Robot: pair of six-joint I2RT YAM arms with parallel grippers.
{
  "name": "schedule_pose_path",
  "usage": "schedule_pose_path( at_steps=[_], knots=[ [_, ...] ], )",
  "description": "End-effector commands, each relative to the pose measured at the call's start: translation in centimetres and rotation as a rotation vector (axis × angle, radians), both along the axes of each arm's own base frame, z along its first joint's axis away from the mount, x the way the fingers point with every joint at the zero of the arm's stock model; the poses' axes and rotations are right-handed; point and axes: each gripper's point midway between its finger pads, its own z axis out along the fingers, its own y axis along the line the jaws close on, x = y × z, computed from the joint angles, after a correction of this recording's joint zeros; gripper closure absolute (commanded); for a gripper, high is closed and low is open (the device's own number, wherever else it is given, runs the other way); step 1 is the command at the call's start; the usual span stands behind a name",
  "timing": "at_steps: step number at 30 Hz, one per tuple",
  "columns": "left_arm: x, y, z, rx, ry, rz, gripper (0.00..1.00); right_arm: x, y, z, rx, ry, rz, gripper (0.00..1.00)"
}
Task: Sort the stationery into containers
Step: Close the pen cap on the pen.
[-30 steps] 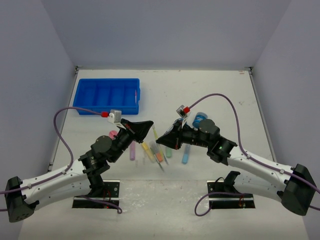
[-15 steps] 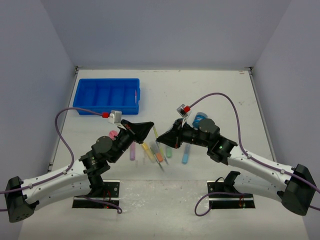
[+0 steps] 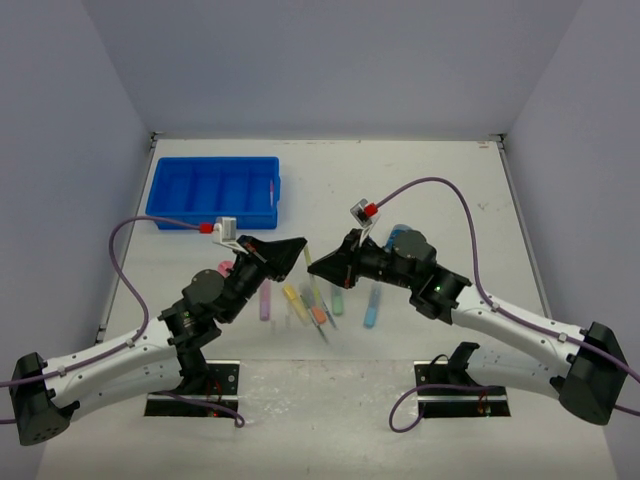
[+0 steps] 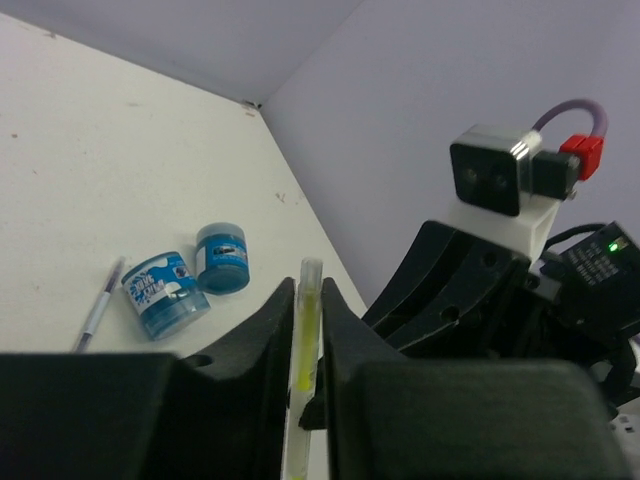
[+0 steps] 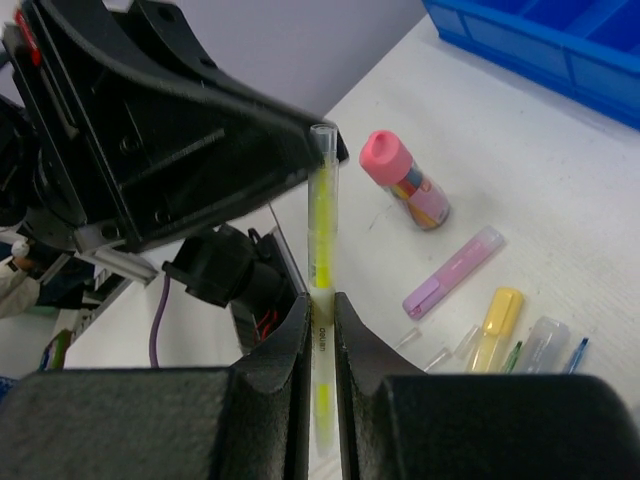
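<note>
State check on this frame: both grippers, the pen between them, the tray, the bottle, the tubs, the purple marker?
left gripper: shut on the yellow pen
right gripper: shut on the yellow pen
yellow pen: lifted, held by both grippers
blue tray: nearly empty, one thin pinkish pen in its right-end compartment
pink-capped bottle: capped, apparently lying on its side
blue tubs: lids on, side by side
purple marker: capped, lying flat

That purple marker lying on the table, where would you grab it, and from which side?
Grab the purple marker across the middle of its barrel, coming straight down from above. It lies flat, so only its two long sides are free to pinch, and a middle grip should keep it level when lifted. Its neighbour, the yellow marker, lies apart from it, leaving room to close in.
</note>
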Motion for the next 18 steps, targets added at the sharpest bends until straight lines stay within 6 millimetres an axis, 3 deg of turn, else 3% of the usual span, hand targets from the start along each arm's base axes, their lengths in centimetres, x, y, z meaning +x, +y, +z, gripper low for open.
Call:
schedule_pose_path(
  at_steps=[1,6,11,16,17,18],
  knots=[
    [-0.5,-0.4,-0.9,0.073,-0.01,-0.031,0.68,1.1,0.1,7.3,0.132,-0.194,-0.037,1.0],
    [-0.2,0.1,0.5,0.085,-0.034,-0.001,0.75,0.6,0.4,6.1,0.126,-0.171,0.003,1.0],
    [-0.5,-0.3,1.3,0.092,-0.067,-0.027,0.99,0.0,0.8,5.9,0.127,-0.168,0.041,1.0],
    [-1.2,-0.7,2.3,0.071,-0.116,-0.072,1.0,-0.3,1.2,5.6,0.117,-0.165,0.073,1.0],
    [-1.5,-0.8,2.7,0.068,-0.136,-0.086,1.0,-0.4,1.5,5.6,0.111,-0.166,0.092,0.96],
    [-1.6,-0.8,3.3,0.059,-0.156,-0.093,1.0,-0.6,1.9,5.0,0.096,-0.154,0.123,0.78]
  ],
)
